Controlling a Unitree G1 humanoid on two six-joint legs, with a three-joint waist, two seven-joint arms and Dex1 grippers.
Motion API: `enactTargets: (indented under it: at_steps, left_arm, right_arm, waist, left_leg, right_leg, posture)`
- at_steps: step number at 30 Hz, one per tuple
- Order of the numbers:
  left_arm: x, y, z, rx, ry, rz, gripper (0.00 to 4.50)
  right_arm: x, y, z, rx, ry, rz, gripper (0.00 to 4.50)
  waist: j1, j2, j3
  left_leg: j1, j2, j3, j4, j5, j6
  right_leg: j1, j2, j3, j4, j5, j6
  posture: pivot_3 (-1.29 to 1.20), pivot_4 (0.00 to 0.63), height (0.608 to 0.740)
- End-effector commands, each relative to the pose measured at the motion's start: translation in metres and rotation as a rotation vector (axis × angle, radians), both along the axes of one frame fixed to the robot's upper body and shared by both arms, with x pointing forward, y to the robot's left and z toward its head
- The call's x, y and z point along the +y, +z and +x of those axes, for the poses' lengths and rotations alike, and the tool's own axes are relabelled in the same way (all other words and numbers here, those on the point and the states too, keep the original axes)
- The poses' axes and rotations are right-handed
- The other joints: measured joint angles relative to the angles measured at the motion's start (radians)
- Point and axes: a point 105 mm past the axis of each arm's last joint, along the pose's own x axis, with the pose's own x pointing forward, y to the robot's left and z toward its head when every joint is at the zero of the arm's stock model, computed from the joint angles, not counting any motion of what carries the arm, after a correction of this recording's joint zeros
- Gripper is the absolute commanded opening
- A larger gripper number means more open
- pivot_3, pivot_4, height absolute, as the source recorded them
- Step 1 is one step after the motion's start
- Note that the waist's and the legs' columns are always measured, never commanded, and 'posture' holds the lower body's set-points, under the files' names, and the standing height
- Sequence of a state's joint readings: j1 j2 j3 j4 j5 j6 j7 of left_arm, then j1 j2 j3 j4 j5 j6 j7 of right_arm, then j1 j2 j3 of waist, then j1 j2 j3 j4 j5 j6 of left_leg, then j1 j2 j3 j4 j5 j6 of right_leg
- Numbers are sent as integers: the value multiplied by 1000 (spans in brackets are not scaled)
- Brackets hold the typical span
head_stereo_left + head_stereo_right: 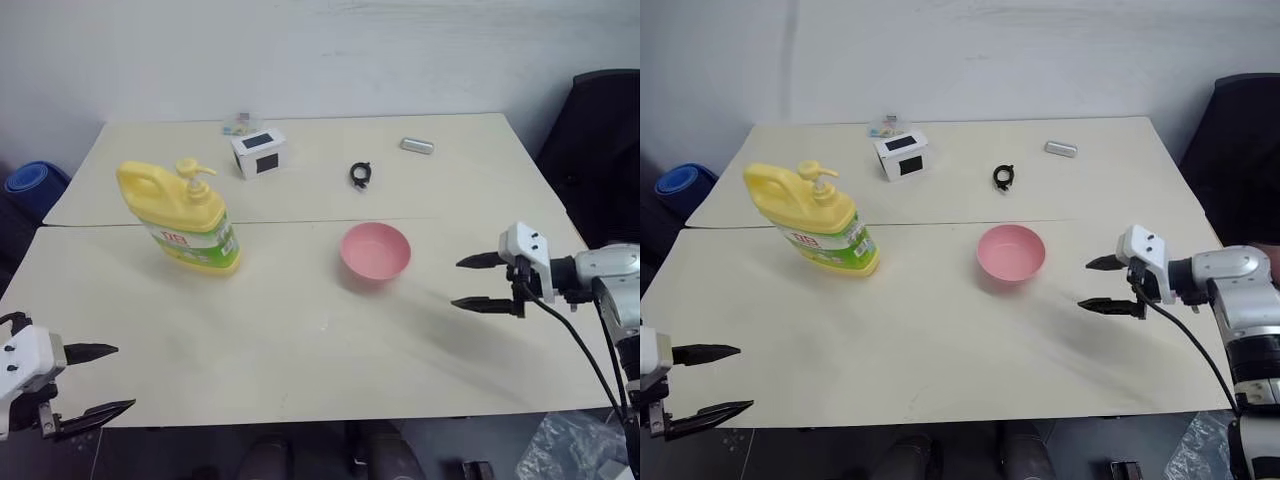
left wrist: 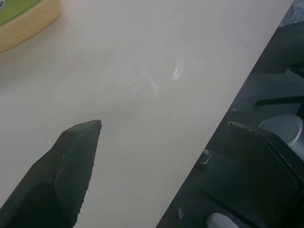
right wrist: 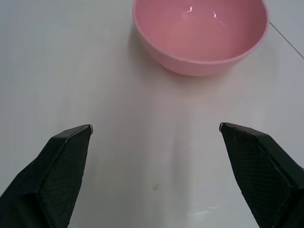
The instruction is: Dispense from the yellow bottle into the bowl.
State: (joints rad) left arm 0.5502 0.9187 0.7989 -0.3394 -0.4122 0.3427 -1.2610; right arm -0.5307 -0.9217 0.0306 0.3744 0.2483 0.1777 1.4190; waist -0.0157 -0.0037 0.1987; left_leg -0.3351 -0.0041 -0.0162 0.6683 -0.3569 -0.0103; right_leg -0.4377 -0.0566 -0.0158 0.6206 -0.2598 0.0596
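While both hands [image 1: 95, 378] [image 1: 478, 283] hang spread and empty, the bottle [image 1: 185, 218] stands far left on the surface [image 1: 300, 340], bowl [image 1: 375, 251] to its right. It looks heavy, stiff and smooth: its moulded handle seems the surest hold.

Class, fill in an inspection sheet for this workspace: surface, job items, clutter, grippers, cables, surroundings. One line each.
Surface: pale table, two boards meeting at a seam.
Job's things: yellow bottle upright on the left; pink bowl right of it, apart, looks empty.
Clutter: white box, black ring, small grey item at the far side.
Grippers: left gripper and right gripper open, holding nothing.
Cables: black cable along the right arm.
Surroundings: white wall, blue object left, dark chair right.
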Motion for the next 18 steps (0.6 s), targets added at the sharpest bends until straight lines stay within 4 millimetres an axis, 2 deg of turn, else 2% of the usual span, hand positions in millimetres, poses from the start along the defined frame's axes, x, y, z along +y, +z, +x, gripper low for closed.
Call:
enactTargets:
  at_steps: [1, 3, 6, 9, 12, 16, 18]
  left_arm:
    - [-2, 2, 4, -22, 5, -14, 4500]
    - [-3, 3, 11, -70, 16, -14, 4500]
    - [-14, 15, 24, -134, 36, -109, 4500]
    - [-33, 33, 28, -129, -4, -233, 4500]
    - [-49, 46, 35, -140, -60, -265, 4500]
    - [-87, 59, 42, -125, -208, -297, 4500]
    - [-107, 61, 41, -108, -300, -300, 4500]
  right_arm:
    - [1, 19, -6, -40, 31, 22, 4480]
    - [3, 19, -6, -43, 35, 21, 4480]
    - [7, 22, -7, -27, 22, 44, 4480]
    - [15, 26, -9, -5, 14, 89, 4480]
    - [29, 28, -10, -20, 22, 88, 4480]
    - [59, 34, -9, -74, 62, 108, 4480]
    - [75, 30, -6, -81, 69, 110, 4480]
  waist:
    - [-1, 0, 0]
    - [-2, 0, 0]
    - [-2, -1, 0]
    - [-2, -1, 0]
    - [-2, -1, 0]
    - [-7, -1, 0]
    - [-11, -1, 0]
  left_leg:
    - [0, 0, 0, 0, 0, 0]
    - [0, 0, 0, 0, 0, 0]
    - [0, 0, 0, 0, 0, 0]
    - [0, 0, 0, 0, 0, 0]
    - [0, 0, 0, 1, 0, 0]
    - [0, 0, -1, 0, 0, -1]
    - [0, 0, 0, 0, 0, -1]
  right_leg:
    - [0, 0, 0, 0, 0, 0]
    - [0, 0, 0, 0, 0, 0]
    - [0, 0, 0, 1, 0, 0]
    - [0, -1, 1, 1, 0, 0]
    - [-1, -1, 1, 1, 0, 1]
    - [-1, -1, 1, 2, 0, 1]
    - [-1, -1, 2, 2, 0, 1]
  posture:
    - [0, 150, 740]
    - [0, 150, 740]
    - [0, 150, 740]
    - [0, 150, 740]
    - [0, 150, 740]
    - [0, 150, 740]
    - [0, 150, 740]
